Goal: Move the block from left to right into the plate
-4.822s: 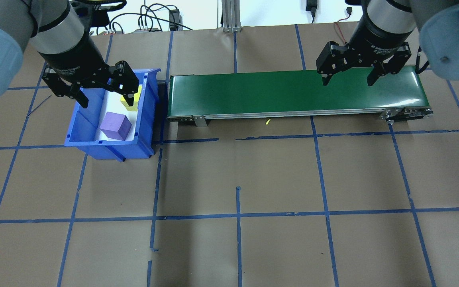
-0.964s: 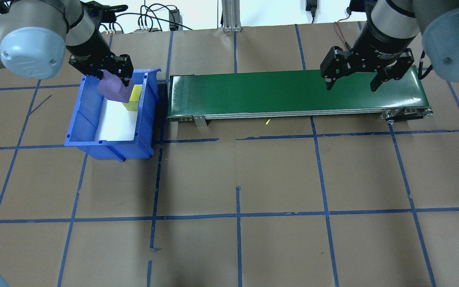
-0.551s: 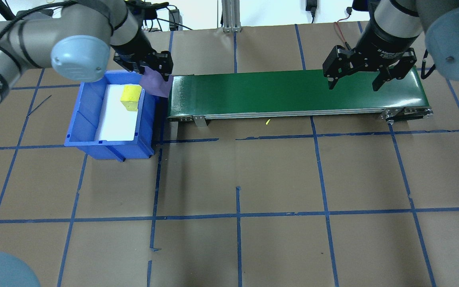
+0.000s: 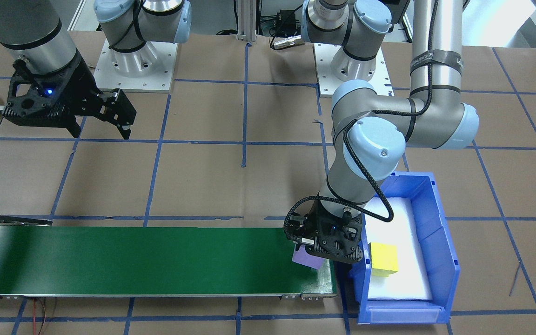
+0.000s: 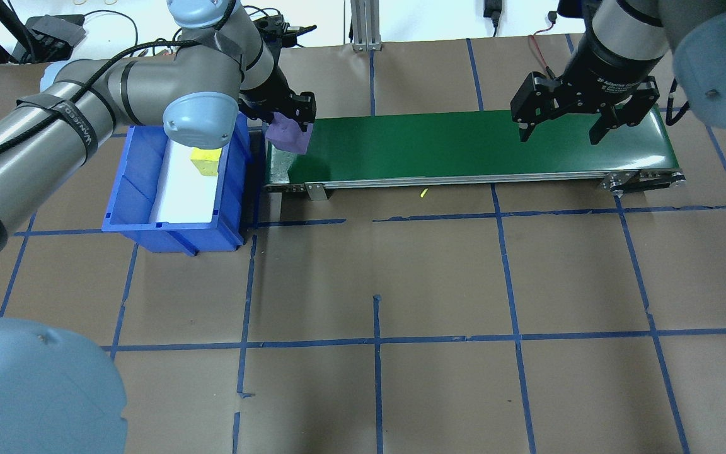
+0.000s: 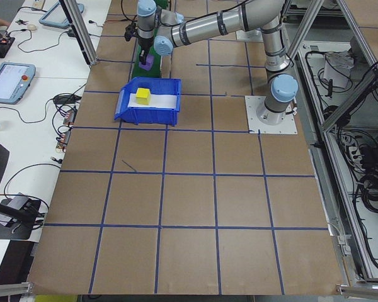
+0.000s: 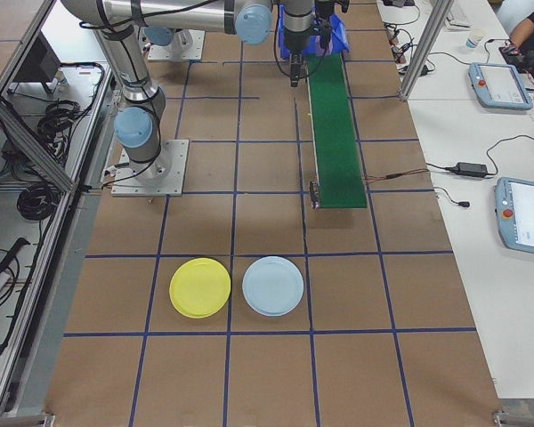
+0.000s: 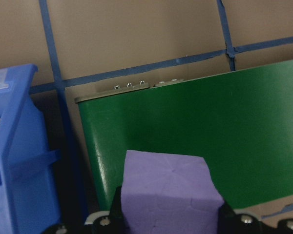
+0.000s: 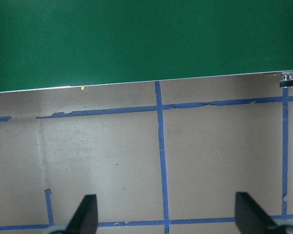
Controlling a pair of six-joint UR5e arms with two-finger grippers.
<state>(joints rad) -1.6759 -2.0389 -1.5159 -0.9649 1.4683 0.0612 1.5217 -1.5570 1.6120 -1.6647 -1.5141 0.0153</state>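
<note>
Conveyor belt [image 5: 464, 148], green, long axis running across the tabletop [image 5: 375, 284] from your left toward your right. Lower onto its flat top, inboard of the end roller, before you let go.

Blue bin [image 5: 142, 195], beside the belt's left end; one yellow block [image 5: 206, 160] inside.

Plate [image 7: 200, 286], bright yellow, well apart from the belt's far end (a pale blue plate [image 7: 272, 286] lies just beside it).

Right hand [image 5: 585, 126], spread wide and holding nothing, poised over the bare tabletop on your side of the belt.

Left hand [image 5: 288, 120], clamped on the purple block [image 5: 287, 133], above the belt's left end.

Purple block: a cube, so no long axis; held slightly tilted. Level it before release.
</note>
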